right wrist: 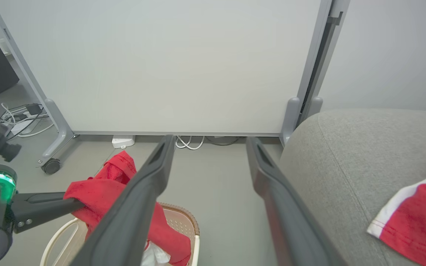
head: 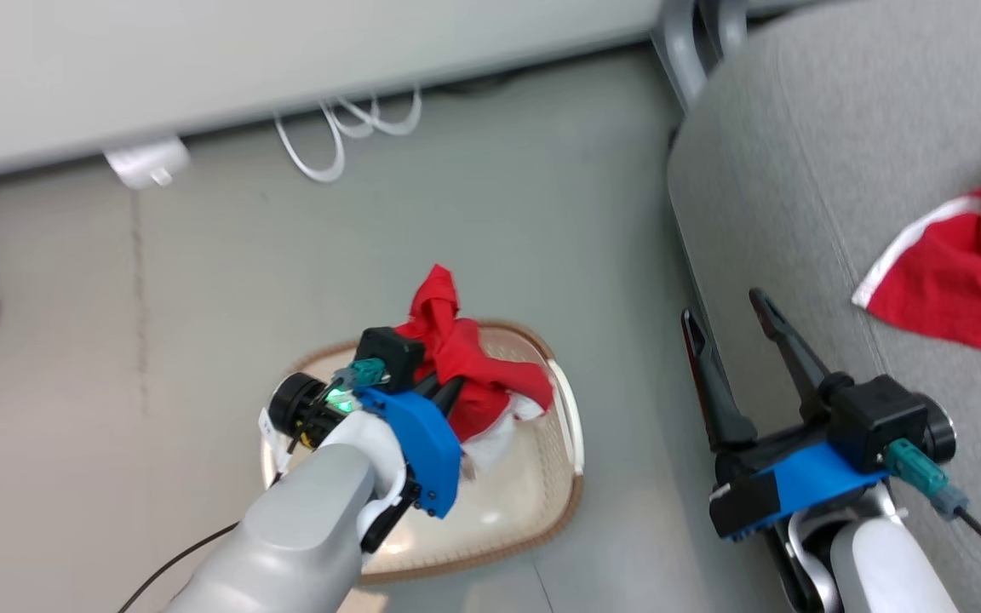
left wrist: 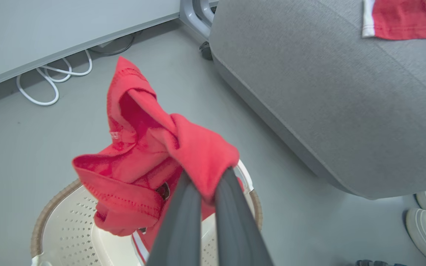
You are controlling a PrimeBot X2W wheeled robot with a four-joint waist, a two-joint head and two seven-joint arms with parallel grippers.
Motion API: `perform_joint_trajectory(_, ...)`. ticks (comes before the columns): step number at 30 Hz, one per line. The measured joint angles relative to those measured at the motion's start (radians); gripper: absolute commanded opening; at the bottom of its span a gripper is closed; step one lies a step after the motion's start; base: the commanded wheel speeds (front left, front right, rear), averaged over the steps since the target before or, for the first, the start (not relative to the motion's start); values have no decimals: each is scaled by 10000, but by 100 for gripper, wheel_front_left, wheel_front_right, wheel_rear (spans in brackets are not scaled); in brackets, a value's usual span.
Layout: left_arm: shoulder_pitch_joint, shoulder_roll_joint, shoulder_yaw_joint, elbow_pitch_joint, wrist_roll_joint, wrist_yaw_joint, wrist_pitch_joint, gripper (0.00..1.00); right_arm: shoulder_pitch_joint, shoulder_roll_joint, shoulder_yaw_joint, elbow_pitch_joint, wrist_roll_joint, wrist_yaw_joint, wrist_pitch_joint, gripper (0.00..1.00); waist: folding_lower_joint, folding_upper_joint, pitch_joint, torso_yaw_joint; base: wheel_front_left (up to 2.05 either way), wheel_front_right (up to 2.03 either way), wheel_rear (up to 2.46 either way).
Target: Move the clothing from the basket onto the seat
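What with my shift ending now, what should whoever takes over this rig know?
Left gripper: shut on a red garment, raised over the basket, its lower part hanging into it.
Right gripper: open, empty, beside the sofa.
Done: the other garment lies on the sofa.
Left: carry the held garment to the sofa; the basket floor under it is hidden, so check it.

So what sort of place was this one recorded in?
Likely an office or lab corner staged as a home: a tall pale partition panel on castors stands on a bare grey floor, with a large grey woven-fabric sofa and a cream perforated plastic laundry basket nearby.
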Motion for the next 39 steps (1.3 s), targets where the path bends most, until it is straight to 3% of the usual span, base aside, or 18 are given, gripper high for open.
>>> perform_joint_trajectory(11, -741, -8, -1106, -1639, -1271, -2, -73, 0, 1240, 94, -221, 201, 98, 0, 318, 100, 1, 0, -2591, 1280, 0, 0, 0)
perform_joint_trajectory(20, -1938, 0, -1513, -2201, -2117, -17, 163, 0, 1584, 194, -247, 96, 169, 0, 441, 100, 2, 0, -3653, 2130, 0, 0, 0)
perform_joint_trajectory(39, -2520, -4, -2378, -2174, -3076, 134, 234, 0, 1517, 244, 259, 313, 270, 0, 531, 100, 4, 0, -3876, 2043, 0, 0, 0)
